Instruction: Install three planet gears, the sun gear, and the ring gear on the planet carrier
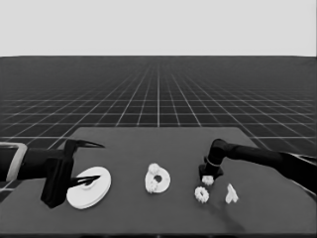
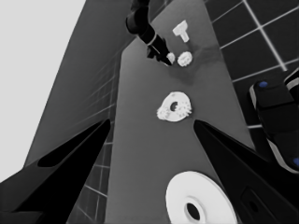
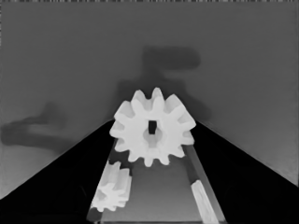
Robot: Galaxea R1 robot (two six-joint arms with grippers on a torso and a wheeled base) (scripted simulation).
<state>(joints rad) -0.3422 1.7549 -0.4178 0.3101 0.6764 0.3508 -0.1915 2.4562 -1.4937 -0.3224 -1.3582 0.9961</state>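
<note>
R tool (image 1: 208, 179) — clamped on gear (image 1: 208, 180)

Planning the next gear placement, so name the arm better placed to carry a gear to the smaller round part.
Right. Its pincer is closed on a gear beside another loose gear. The smaller round part lies just beyond. The left pincer waits over the larger round part.
</note>
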